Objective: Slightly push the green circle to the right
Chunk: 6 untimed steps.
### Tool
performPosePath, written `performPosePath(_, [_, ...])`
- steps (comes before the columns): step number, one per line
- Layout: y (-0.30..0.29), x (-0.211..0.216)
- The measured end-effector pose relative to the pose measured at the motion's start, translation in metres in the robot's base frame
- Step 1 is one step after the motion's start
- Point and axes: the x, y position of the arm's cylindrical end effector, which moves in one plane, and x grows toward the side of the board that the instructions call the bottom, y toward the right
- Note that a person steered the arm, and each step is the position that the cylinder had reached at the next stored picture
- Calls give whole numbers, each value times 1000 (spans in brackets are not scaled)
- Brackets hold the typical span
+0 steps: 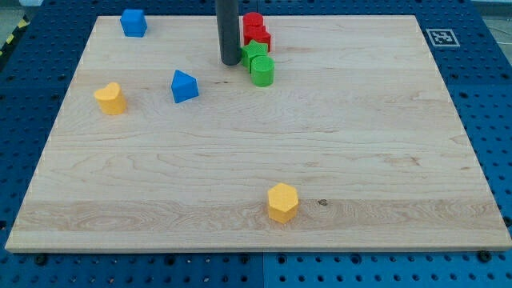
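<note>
The green circle (262, 70) is a short green cylinder near the view's top centre. A green star-shaped block (253, 54) touches it on its upper left. Two red blocks (255, 30) sit just above them, touching the green star. My tip (229, 62) is the lower end of a dark rod that comes down from the view's top. It stands just left of the green star and up-left of the green circle, a small gap away from the circle.
A blue block (134, 22) lies at the top left. A blue triangular block (184, 86) and a yellow block (110, 98) lie at the left. A yellow hexagon (282, 202) lies at the bottom centre. A marker tag (440, 37) sits off the wooden board's (360, 144) top right corner.
</note>
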Motion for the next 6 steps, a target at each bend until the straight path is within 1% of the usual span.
performPosePath(2, [7,0])
performPosePath(4, [8,27])
performPosePath(6, [26,39])
